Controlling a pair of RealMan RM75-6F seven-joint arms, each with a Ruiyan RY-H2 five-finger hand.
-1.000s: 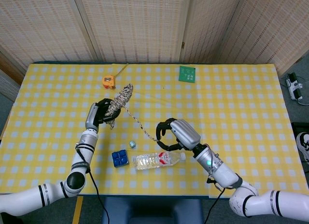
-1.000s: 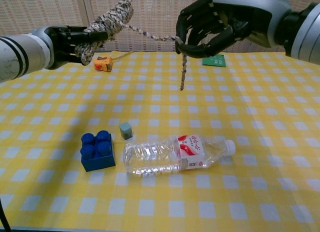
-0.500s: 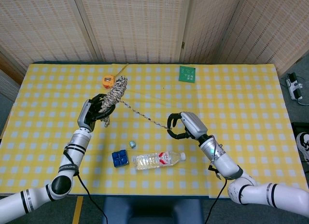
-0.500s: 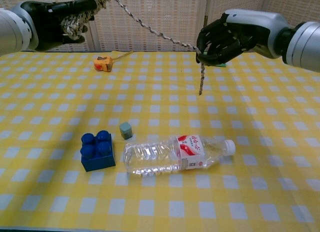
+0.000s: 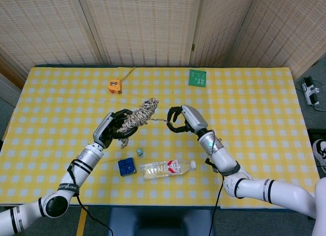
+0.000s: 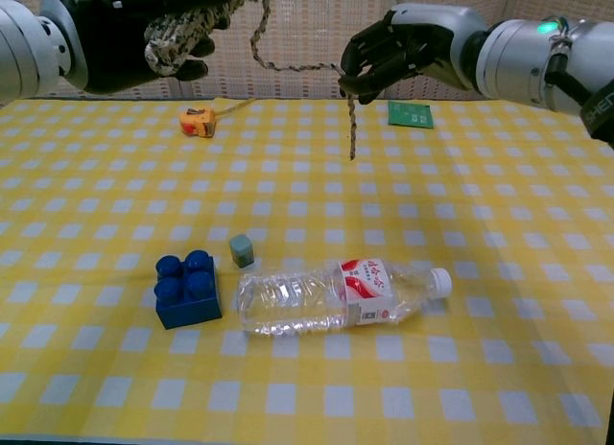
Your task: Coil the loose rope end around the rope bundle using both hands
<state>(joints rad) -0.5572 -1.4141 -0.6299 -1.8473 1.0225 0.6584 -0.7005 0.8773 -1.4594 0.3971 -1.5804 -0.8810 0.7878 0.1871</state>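
My left hand (image 5: 113,130) (image 6: 129,37) grips a speckled rope bundle (image 5: 139,115) (image 6: 192,23) and holds it raised above the table. A loose rope end (image 5: 161,120) (image 6: 288,66) runs slack from the bundle to my right hand (image 5: 181,119) (image 6: 403,47), which pinches it. The short tail (image 6: 352,128) dangles below that hand in the chest view. Both hands are close together above the table's middle.
On the yellow checked table (image 5: 254,109) lie a clear plastic bottle (image 5: 167,168) (image 6: 341,293), a blue brick (image 5: 126,166) (image 6: 187,289), a small grey-green cube (image 5: 139,151) (image 6: 242,249), an orange tape measure (image 5: 115,85) (image 6: 198,122) and a green card (image 5: 197,78) (image 6: 411,113).
My left hand has swung the bundle right and nearer me. The right hand moved left toward it, and the rope between them has gone from taut to slack.
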